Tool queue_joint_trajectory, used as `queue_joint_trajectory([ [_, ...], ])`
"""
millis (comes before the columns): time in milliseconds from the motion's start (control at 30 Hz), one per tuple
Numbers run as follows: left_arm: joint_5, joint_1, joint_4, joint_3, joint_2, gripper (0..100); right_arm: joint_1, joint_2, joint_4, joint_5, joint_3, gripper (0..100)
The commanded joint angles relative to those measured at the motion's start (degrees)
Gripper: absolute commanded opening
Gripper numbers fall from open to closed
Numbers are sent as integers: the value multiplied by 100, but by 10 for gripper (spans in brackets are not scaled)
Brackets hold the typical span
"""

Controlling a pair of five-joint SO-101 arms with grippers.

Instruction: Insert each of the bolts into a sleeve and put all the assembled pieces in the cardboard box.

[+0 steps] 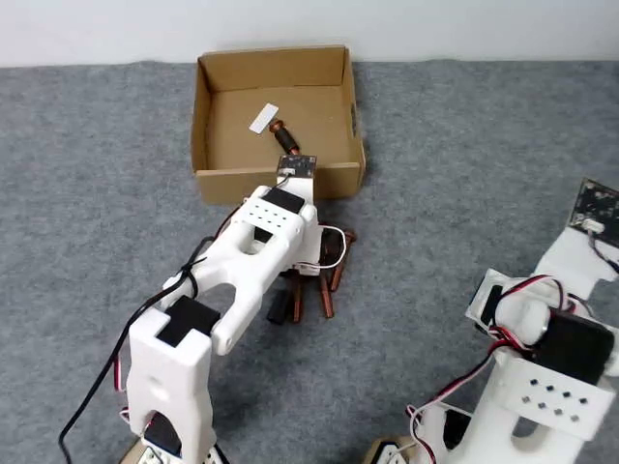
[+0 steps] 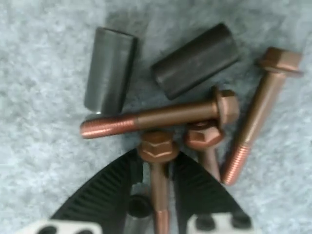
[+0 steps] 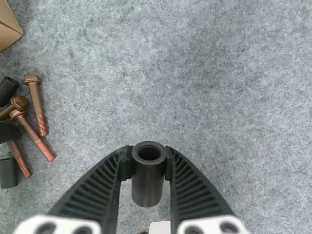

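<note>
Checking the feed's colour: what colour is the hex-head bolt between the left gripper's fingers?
Coppery brown; the hex-head metal bolt shows best in the left wrist view.

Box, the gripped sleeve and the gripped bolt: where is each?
box [image 1: 203, 116]: high view, on its left wall.
gripped sleeve [image 3: 147, 183]: right wrist view, on its side wall.
gripped bolt [image 2: 157, 148]: left wrist view, on its hex head.
</note>
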Motion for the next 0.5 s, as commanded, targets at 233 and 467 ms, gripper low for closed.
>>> queue_joint_trajectory([
  [233,-97,-26,202,-233,-721,5,40,-92,180,-26,-53,9],
  [467,-97,193,888,-233,-2321,5,40,-374,215,-9,-62,9],
])
